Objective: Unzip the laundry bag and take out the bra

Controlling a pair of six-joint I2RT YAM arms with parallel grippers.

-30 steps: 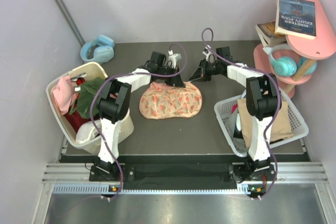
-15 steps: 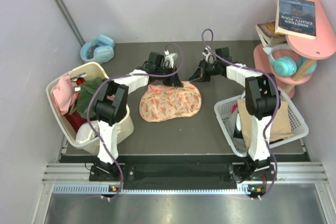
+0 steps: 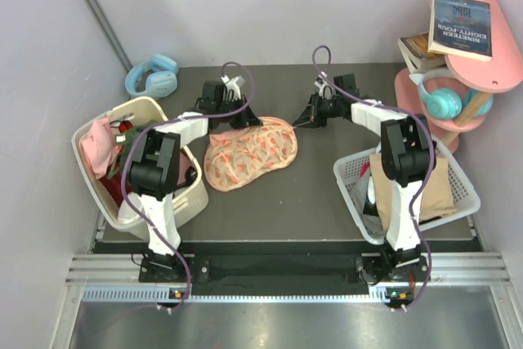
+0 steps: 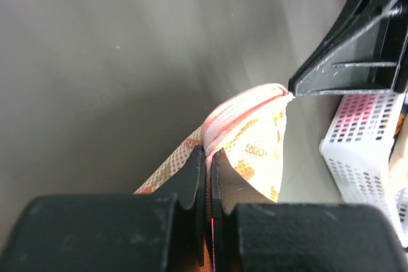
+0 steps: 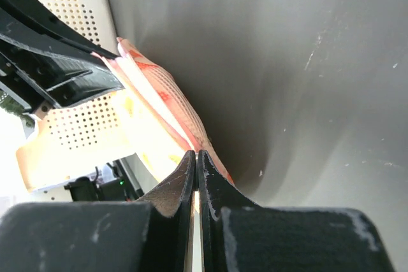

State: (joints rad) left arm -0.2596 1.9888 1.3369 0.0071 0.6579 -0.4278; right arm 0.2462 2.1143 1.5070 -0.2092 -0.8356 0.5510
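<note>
The laundry bag (image 3: pixel 249 153), cream-peach with orange print, lies closed on the dark table between the arms. My left gripper (image 3: pixel 243 120) is shut on the pink zip trim at the bag's far edge; the left wrist view shows the jaws (image 4: pixel 209 152) pinching the trim, with the bag (image 4: pixel 255 138) rising from them. My right gripper (image 3: pixel 301 123) is shut on the bag's right end; in the right wrist view its jaws (image 5: pixel 195 153) clamp the bag's edge (image 5: pixel 162 90). The two grippers pull the edge taut between them. The bra is hidden.
A cream basket (image 3: pixel 155 108) with pink and green clothes stands at the left. A white basket (image 3: pixel 351 171) with tan cloth stands at the right, also in the left wrist view (image 4: pixel 363 151). Blue headphones (image 3: pixel 153 76) lie far left. A pink shelf (image 3: pixel 482 38) with a book stands far right.
My left gripper has moved left along the bag's far edge, and the bag has slid and turned to the left with it. My right gripper has stayed in place, still gripping the bag's end.
</note>
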